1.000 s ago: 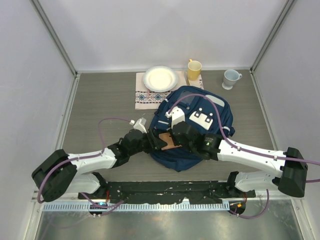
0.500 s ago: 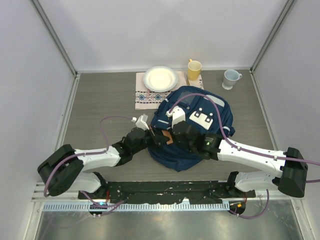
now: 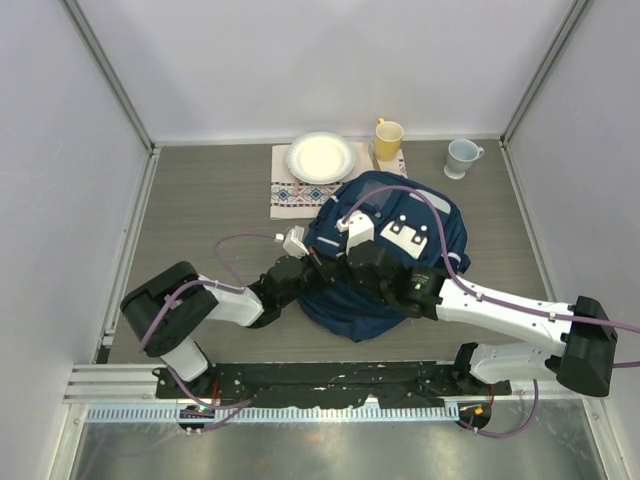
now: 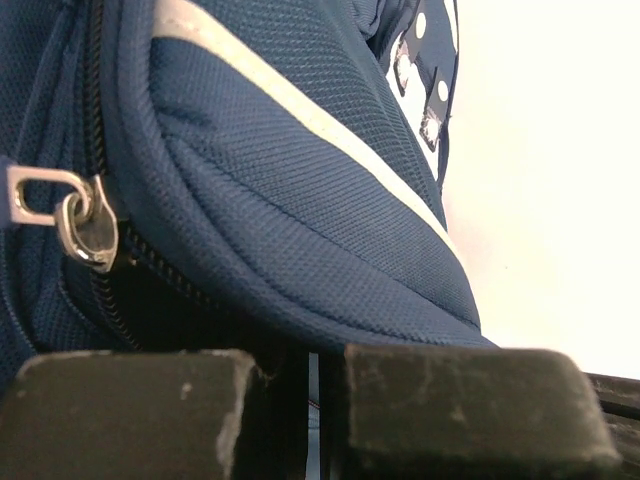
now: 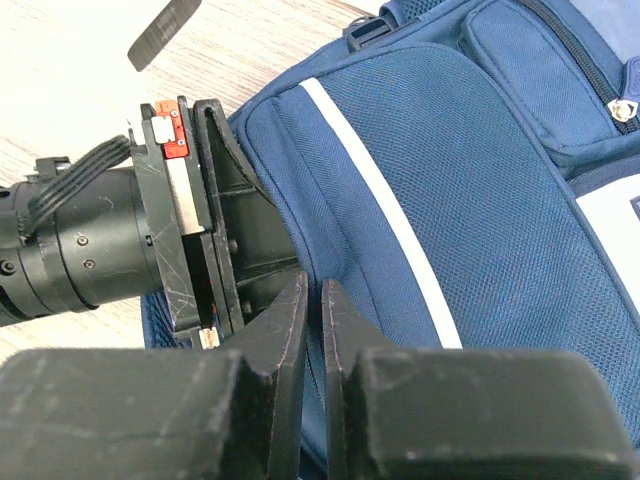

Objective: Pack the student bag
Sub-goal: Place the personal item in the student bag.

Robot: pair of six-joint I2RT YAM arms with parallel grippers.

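student bag (image 4: 300, 200) sits right above my left gripper (image 4: 318, 358), fingers pressed together; right gripper (image 5: 312, 300) pinches its blue fabric (thin slit left).

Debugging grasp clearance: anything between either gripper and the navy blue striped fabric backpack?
Nothing visible. The left gripper and the right gripper are both right up against the navy blue striped fabric backpack, at the same edge.

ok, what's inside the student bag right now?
The contents cannot be seen. From above, the student bag shows only its own navy outer fabric. The left wrist view shows a zipper pull beside a gap under the flap, too dark to see into.
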